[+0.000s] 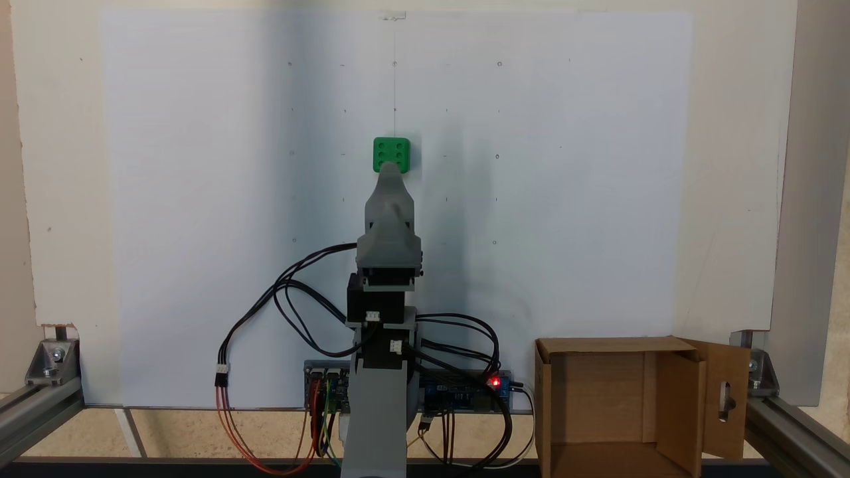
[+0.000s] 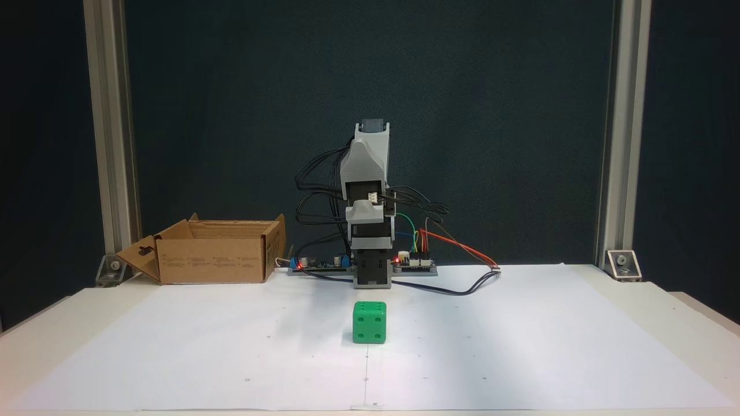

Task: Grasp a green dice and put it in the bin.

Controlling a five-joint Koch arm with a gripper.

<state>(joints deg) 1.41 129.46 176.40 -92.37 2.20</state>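
Gripper (image 1: 390, 167): folded up at frame center, can't tell if its jaws are open or closed | dice (image 1: 391, 155): on the paper just past its tip, upper middle | bin (image 1: 601, 348): lower right | you reach straight out and down to the dice.

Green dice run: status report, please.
Gripper raised, short of the dice, state unreadable. Green dice free on the white sheet. Bin open beside the base. Nothing between.
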